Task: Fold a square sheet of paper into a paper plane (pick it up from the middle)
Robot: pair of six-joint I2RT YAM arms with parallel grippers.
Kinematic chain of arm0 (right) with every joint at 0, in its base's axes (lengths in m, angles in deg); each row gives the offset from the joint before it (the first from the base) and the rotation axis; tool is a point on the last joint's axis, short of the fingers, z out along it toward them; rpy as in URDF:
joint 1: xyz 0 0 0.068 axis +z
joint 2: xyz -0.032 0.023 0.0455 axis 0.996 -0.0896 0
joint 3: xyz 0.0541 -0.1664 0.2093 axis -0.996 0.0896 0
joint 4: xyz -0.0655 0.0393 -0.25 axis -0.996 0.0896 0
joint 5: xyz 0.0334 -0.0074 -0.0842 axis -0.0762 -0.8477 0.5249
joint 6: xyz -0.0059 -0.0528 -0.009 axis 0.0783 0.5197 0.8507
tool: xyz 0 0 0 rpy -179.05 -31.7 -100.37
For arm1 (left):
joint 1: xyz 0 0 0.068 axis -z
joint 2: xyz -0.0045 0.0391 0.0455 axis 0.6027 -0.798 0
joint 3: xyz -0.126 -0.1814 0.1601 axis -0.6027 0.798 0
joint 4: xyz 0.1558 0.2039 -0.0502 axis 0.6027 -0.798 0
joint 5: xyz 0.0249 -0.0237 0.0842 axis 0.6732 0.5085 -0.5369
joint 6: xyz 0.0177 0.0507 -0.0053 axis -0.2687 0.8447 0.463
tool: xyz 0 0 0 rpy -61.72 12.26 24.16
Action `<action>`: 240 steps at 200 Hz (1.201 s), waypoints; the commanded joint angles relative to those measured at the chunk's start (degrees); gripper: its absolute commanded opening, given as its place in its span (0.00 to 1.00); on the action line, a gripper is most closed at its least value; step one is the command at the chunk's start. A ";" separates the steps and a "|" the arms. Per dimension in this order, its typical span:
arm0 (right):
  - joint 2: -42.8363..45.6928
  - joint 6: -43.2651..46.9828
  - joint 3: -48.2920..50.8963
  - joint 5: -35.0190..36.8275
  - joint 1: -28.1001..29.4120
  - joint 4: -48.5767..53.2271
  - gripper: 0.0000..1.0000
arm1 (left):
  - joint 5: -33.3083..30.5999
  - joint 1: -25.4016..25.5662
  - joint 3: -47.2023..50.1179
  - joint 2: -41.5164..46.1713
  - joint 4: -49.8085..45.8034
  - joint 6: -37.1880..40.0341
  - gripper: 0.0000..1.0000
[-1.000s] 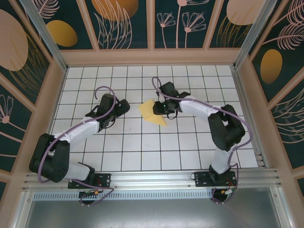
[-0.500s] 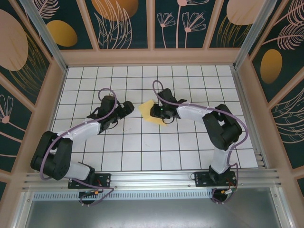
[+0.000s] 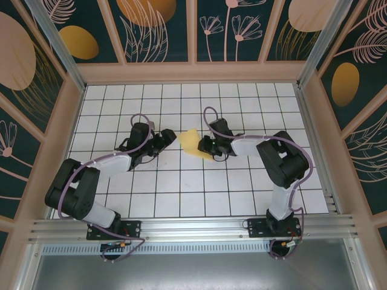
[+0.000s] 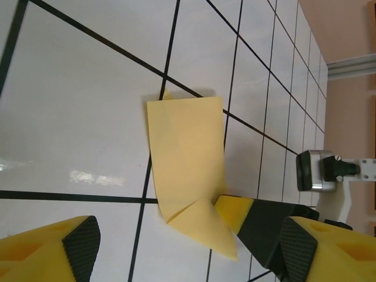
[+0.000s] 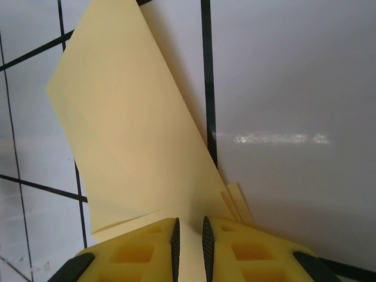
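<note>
The square sheet of paper (image 3: 193, 143) is yellow and partly folded, and lies on the white grid table near the middle. In the left wrist view the sheet of paper (image 4: 185, 147) shows a triangular flap at its near corner. My right gripper (image 3: 206, 145) is at the paper's right edge. In the right wrist view the right gripper (image 5: 191, 249) is slightly open at the layered edge of the paper (image 5: 129, 129). My left gripper (image 3: 164, 142) stands just left of the paper. Seen from the left wrist, the left gripper (image 4: 188, 249) is open wide, and only the paper's tip reaches between its fingers.
Wooden frames and dark painted walls (image 3: 160, 30) close the table on three sides. An aluminium rail (image 3: 193, 226) runs along the near edge by the arm bases. Open tiles lie behind and in front of the paper. The right arm's metal link (image 4: 320, 170) shows beyond the sheet.
My left gripper has moved right, close to the paper, and its fingers have narrowed a little. My right gripper came down to the paper and shifted slightly toward the near side.
</note>
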 commanded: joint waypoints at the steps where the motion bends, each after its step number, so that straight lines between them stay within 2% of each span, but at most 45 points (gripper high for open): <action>1: -0.34 -2.40 3.88 -3.89 -1.61 -3.49 0.22 | 2.72 1.41 -0.66 -1.76 2.72 -3.98 0.82; 65: -0.40 -4.38 9.61 -11.32 -6.80 -9.52 0.22 | 2.06 7.26 -7.27 -9.98 0.80 -7.16 0.77; 136: -0.74 -3.99 10.64 -14.18 -8.11 -11.31 0.22 | 2.85 9.22 -12.00 -17.48 1.15 -9.68 0.64; 182: -0.64 -3.99 11.29 -15.65 -8.33 -12.77 0.21 | 4.49 9.58 -13.47 -20.11 2.49 -10.09 0.45; 209: -0.39 -3.60 11.85 -17.51 -8.40 -14.93 0.23 | 4.92 9.75 -13.16 -21.36 3.17 -10.56 0.40; 240: 1.18 -1.83 11.96 -17.90 -8.45 -16.76 0.29 | 4.79 9.71 -11.90 -21.56 5.50 -11.09 0.30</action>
